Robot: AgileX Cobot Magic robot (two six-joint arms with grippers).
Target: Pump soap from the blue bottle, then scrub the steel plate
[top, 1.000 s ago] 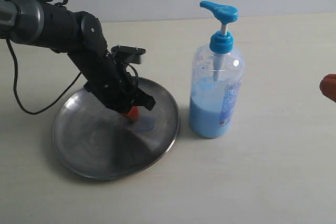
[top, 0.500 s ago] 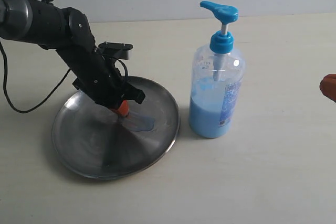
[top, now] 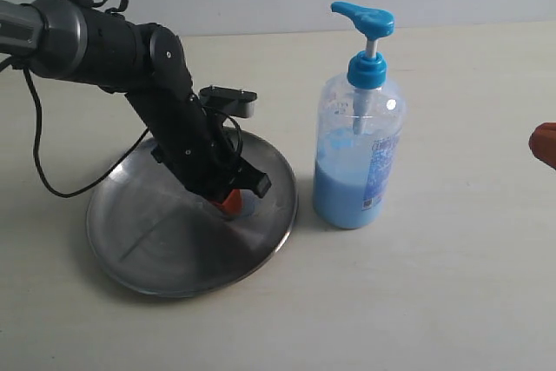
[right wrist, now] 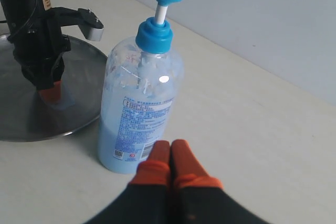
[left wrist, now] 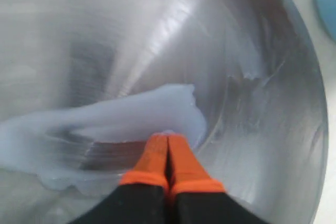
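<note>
Soap (top: 343,193) half-fills the blue bottle (top: 359,123) and smears the steel plate (top: 148,241).

I see the steel plate (top: 148,241) as shiny grey metal, faintly scuffed, smeared with glossy, opaque pale soap (left wrist: 142,108). The blue bottle (top: 356,171) is clear, shiny plastic. The table (top: 434,301) looks smooth, matt and cream.

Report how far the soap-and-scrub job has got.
Done: soap lies smeared on the steel plate. In hand: the shut left pincer rests its tips in that smear. Left: much of the plate shows no soap. The right pincer sits shut by the blue bottle.
</note>
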